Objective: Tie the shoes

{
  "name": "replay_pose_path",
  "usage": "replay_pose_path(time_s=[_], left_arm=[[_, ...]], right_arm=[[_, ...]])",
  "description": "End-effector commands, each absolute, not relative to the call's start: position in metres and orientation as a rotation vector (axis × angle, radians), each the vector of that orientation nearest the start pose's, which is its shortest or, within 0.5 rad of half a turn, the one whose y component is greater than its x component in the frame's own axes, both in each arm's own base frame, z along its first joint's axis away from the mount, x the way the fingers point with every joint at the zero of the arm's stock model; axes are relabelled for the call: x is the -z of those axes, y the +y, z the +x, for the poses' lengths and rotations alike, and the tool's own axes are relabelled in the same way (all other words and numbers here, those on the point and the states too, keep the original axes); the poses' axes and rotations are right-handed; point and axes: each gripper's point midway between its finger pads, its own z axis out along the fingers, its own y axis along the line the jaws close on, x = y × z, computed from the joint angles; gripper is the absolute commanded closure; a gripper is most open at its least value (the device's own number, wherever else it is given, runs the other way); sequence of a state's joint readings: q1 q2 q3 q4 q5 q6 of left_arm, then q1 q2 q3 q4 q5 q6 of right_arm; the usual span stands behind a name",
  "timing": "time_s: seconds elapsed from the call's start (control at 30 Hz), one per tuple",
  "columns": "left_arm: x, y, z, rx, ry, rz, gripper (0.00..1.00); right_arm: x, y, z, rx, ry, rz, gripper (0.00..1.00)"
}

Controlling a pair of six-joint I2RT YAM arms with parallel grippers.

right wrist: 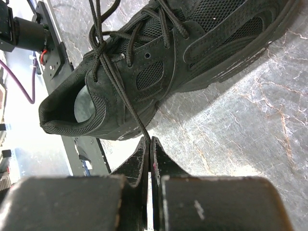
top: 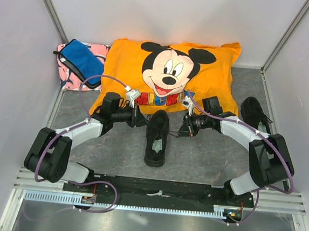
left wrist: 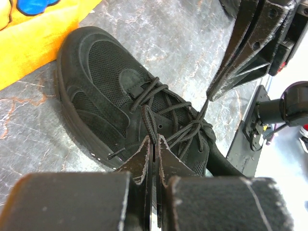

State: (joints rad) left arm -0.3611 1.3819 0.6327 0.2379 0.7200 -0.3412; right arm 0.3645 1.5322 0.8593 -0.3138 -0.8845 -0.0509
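Observation:
One black sneaker lies in the middle of the grey mat, toe toward the orange pillow; it also shows in the left wrist view and the right wrist view. My left gripper is shut on a loop of its black lace at the shoe's left side. My right gripper is shut on a taut lace strand pulled out to the shoe's right. The laces cross in a knot over the tongue. The second black sneaker lies at the far right, behind my right arm.
A big orange Mickey Mouse pillow lies right behind the shoe. A blue pouch rests on a pink cloth at the back left. White walls close in the sides. The black base rail runs along the near edge.

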Motion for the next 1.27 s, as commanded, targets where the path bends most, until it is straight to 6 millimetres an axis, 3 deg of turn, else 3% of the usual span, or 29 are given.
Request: replay_pose_path(time_s=[0.0,0.07,0.1,0.13,0.2,0.23,0.27,0.37,0.43,0.5,0.53,0.57,0.6,0.67,0.77,0.8,0.93,1.0,1.23], left_arm=[[-0.129,-0.235,0.284,1.159,2.021,0.554,0.98],[-0.144,-0.243,0.278,1.196,1.971,0.608,0.96],[-0.149,-0.248,0.273,1.212,1.950,0.646,0.90],[-0.158,-0.250,0.273,1.211,1.927,0.663,0.84],[-0.173,-0.249,0.273,1.184,1.891,0.685,0.62],[-0.178,-0.247,0.273,1.162,1.912,0.683,0.55],[-0.183,-0.244,0.274,1.132,1.912,0.684,0.38],[-0.198,-0.230,0.275,1.002,1.917,0.713,0.08],[-0.212,-0.217,0.274,0.915,1.938,0.729,0.02],[-0.219,-0.201,0.278,0.815,1.973,0.735,0.01],[-0.238,-0.197,0.284,0.782,1.959,0.730,0.01],[-0.231,-0.184,0.278,0.753,2.032,0.740,0.01],[-0.251,-0.180,0.282,0.730,2.010,0.746,0.01],[-0.240,-0.162,0.278,0.684,2.119,0.744,0.01],[-0.234,-0.135,0.288,0.557,2.236,0.650,0.01],[-0.228,-0.130,0.282,0.553,2.285,0.632,0.01],[-0.205,-0.116,0.270,0.500,2.354,0.536,0.01],[-0.192,-0.107,0.266,0.449,2.363,0.489,0.01],[-0.167,-0.086,0.263,0.314,2.405,0.374,0.01]], right_arm=[[-0.092,0.226,0.243,-1.185,2.317,-0.871,1.00],[-0.108,0.236,0.248,-1.222,2.256,-0.917,0.97],[-0.116,0.240,0.250,-1.237,2.229,-0.928,0.74],[-0.130,0.246,0.256,-1.245,2.185,-0.947,0.63],[-0.146,0.251,0.262,-1.230,2.135,-0.972,0.42],[-0.159,0.253,0.270,-1.209,2.101,-0.975,0.35],[-0.166,0.253,0.274,-1.179,2.084,-0.975,0.31],[-0.190,0.246,0.286,-1.106,2.038,-0.978,0.19],[-0.204,0.240,0.292,-1.077,2.021,-0.960,0.12],[-0.217,0.228,0.299,-1.026,2.007,-0.931,0.06],[-0.226,0.220,0.301,-0.992,2.005,-0.917,0.04],[-0.229,0.215,0.303,-0.966,2.012,-0.903,0.02],[-0.227,0.208,0.303,-0.925,2.046,-0.882,0.02],[-0.234,0.194,0.306,-0.874,2.073,-0.820,0.02],[-0.223,0.166,0.305,-0.778,2.181,-0.681,0.02],[-0.207,0.155,0.302,-0.725,2.236,-0.639,0.02],[-0.178,0.128,0.284,-0.612,2.315,-0.558,0.02],[-0.159,0.123,0.271,-0.610,2.360,-0.528,0.02],[-0.157,0.120,0.266,-0.582,2.314,-0.483,0.02]])
